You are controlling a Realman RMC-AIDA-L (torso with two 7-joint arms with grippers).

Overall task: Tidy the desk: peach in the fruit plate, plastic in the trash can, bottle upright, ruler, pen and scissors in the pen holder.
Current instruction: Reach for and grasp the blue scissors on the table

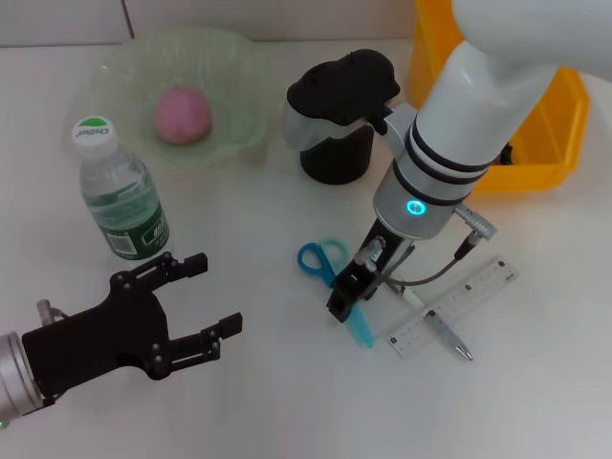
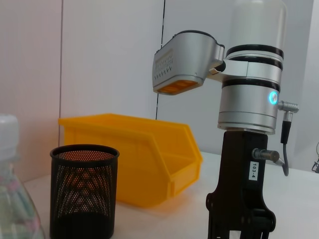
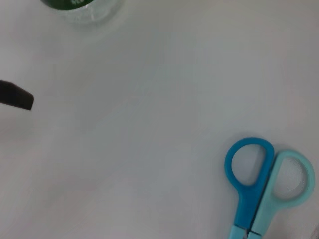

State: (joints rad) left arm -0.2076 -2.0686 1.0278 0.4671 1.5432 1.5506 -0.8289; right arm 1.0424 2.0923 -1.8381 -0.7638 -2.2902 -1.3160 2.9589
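A pink peach (image 1: pixel 182 113) lies in the green fruit plate (image 1: pixel 244 72) at the back left. The bottle (image 1: pixel 120 191) stands upright in front of the plate. Blue scissors (image 1: pixel 323 258) lie flat mid-table, and their handles show in the right wrist view (image 3: pixel 259 184). My right gripper (image 1: pixel 349 292) is low over the scissors' blades. The ruler (image 1: pixel 478 287) and the pen (image 1: pixel 445 333) lie crossed just to its right. The black mesh pen holder (image 1: pixel 337 158) stands behind them. My left gripper (image 1: pixel 210 298) hovers open at the front left, holding nothing. Some plastic is in view.
The yellow trash can (image 1: pixel 540 143) sits at the back right, beside the pen holder (image 2: pixel 83 191). My right arm's wrist camera overhangs the holder's rim. Bare table lies between the left gripper and the scissors.
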